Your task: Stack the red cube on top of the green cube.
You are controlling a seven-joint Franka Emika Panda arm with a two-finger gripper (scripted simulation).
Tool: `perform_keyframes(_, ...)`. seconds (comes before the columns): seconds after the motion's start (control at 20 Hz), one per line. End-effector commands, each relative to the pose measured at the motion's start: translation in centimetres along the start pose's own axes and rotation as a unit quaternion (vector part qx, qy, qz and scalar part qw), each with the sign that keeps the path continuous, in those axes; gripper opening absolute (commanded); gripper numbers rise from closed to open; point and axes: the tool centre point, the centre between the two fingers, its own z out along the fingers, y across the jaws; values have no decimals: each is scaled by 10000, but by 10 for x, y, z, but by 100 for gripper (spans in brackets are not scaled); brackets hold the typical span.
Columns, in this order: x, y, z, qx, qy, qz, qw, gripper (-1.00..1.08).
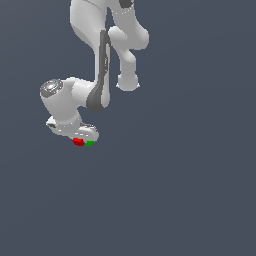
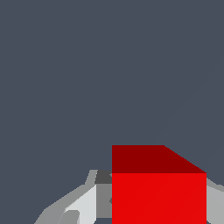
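Note:
The red cube (image 1: 78, 142) lies under my white gripper (image 1: 83, 138), near mid-height, left of centre, in the exterior view. Right beside it, toward the exterior view's right, sits the green cube (image 1: 89, 143); the two look to be touching or nearly so. In the wrist view the red cube (image 2: 158, 197) fills the space between my gripper (image 2: 157, 192) fingers, with a grey finger (image 2: 103, 197) against one side face and the other finger against the opposite face. The gripper is shut on the red cube. The green cube is out of the wrist view.
A plain dark grey-blue floor (image 1: 190, 190) spreads all around. The arm's white links (image 1: 100, 60) rise above the gripper toward the top of the exterior view.

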Motion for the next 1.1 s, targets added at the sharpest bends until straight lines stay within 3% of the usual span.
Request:
perform_keyframes(0.0, -12, -1, 8, -1, 2, 0, 10000, -100)
perform_keyframes(0.4, -42, -2, 27, -2, -1, 0, 10000, -100)
perform_keyframes(0.8, -49, -2, 33, 1, -1, 0, 10000, -100)
perform_keyframes(0.85, -49, -2, 33, 1, -1, 0, 10000, 100)
perform_keyframes(1.05, -49, -2, 33, 1, -1, 0, 10000, 100)
